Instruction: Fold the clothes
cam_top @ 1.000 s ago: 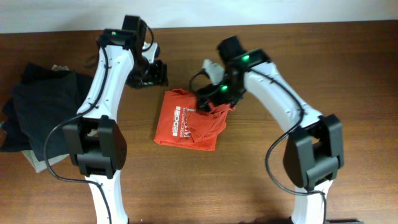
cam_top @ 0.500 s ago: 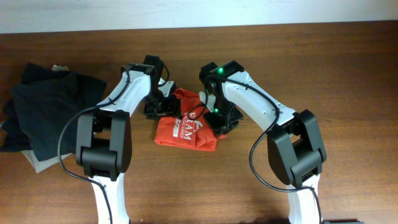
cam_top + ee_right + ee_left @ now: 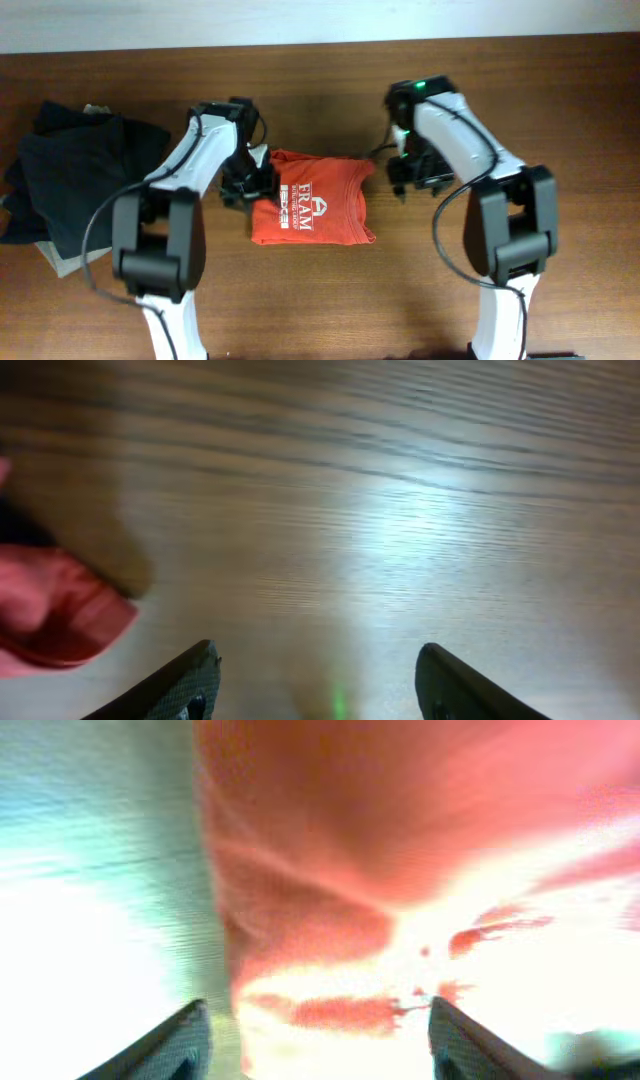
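The red-orange T-shirt [image 3: 312, 211] lies folded into a compact rectangle at the table's middle, its white "FRAM" logo facing up. My left gripper [image 3: 243, 186] is at the shirt's left edge; in the left wrist view its fingers [image 3: 318, 1042] are spread wide over blurred red fabric [image 3: 380, 870], holding nothing. My right gripper [image 3: 404, 180] hovers just right of the shirt, apart from it. In the right wrist view its fingers [image 3: 316, 682] are open over bare wood, with a corner of the shirt [image 3: 55, 615] at the left edge.
A pile of dark navy garments [image 3: 70, 175] sits at the far left on the wooden table [image 3: 560, 120], with a beige garment [image 3: 55, 258] under its lower edge. The table's back edge meets a white wall.
The right gripper has moved right, off the shirt. The shirt now lies flatter with the logo up. The left gripper has moved down to its left edge.
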`<state>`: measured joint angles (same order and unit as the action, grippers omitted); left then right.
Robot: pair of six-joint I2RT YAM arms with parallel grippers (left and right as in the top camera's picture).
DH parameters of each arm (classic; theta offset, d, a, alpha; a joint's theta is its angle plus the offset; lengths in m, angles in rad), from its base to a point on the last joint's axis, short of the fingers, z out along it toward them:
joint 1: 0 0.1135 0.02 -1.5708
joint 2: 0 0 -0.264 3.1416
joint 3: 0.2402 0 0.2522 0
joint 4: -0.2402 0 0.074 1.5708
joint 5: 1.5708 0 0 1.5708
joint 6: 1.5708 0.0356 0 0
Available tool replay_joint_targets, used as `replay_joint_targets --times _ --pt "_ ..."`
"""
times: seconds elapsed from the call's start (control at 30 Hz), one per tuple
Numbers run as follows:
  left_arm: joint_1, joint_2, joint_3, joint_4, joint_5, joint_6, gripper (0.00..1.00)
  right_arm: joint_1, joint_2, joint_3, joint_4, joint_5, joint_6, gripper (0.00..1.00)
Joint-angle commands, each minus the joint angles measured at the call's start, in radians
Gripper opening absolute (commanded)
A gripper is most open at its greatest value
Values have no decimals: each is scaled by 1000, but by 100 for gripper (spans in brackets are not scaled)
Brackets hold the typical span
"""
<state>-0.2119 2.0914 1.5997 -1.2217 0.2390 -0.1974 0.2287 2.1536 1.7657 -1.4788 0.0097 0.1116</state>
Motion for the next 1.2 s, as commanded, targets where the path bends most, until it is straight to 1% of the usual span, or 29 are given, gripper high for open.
replay_joint_targets --times 0.0,0.07,0.1,0.13,0.17,0.23,0.43,0.57,0.63,0.7,0.8,0.83,0.9,0.97,1.03,1.07,1.1,1.17 --pt "0 -167 7 193 -172 -31 85 -16 5 -2 -3 -226 -129 67" --pt "0 -174 7 343 -174 32 85 0 5 -2 -2 -437 -203 67" --pt "0 -163 7 410 -175 53 82 17 5 -2 -2 -512 -242 67" --pt "0 -155 7 447 -168 61 82 34 5 -2 -2 -545 -254 67" --pt "0 -139 7 475 -161 73 79 52 5 -2 1 -555 -253 67" --pt "0 -85 7 524 -122 87 78 108 5 -2 7 -557 -250 67" --pt "0 41 7 505 -68 87 77 235 6 -3 47 -555 -227 68" --pt "0 86 7 431 -80 87 77 270 13 -24 85 -552 -226 69" --pt "0 114 6 379 -92 87 77 271 13 -68 139 -548 -177 70" --pt "0 131 5 304 -119 86 77 271 13 -135 212 -548 -150 70" --pt "0 135 5 145 -124 86 77 271 13 -243 341 -543 -128 70" --pt "0 135 5 92 -124 86 77 268 13 -271 386 -515 -117 70" --pt "-1 135 5 -6 -122 76 77 254 13 -298 459 -340 -30 69" --pt "-5 135 5 -97 -77 68 77 226 13 -284 532 -204 2 69" --pt "-4 135 5 -126 -37 68 75 196 13 -245 576 -185 1 70" --pt "-4 133 5 -129 -16 68 74 182 12 -212 575 -186 -2 72" --pt "-4 130 5 -127 -10 68 73 172 11 -174 550 -193 -21 74" --pt "-4 116 5 -115 -10 68 73 168 9 -83 449 -200 -84 77"
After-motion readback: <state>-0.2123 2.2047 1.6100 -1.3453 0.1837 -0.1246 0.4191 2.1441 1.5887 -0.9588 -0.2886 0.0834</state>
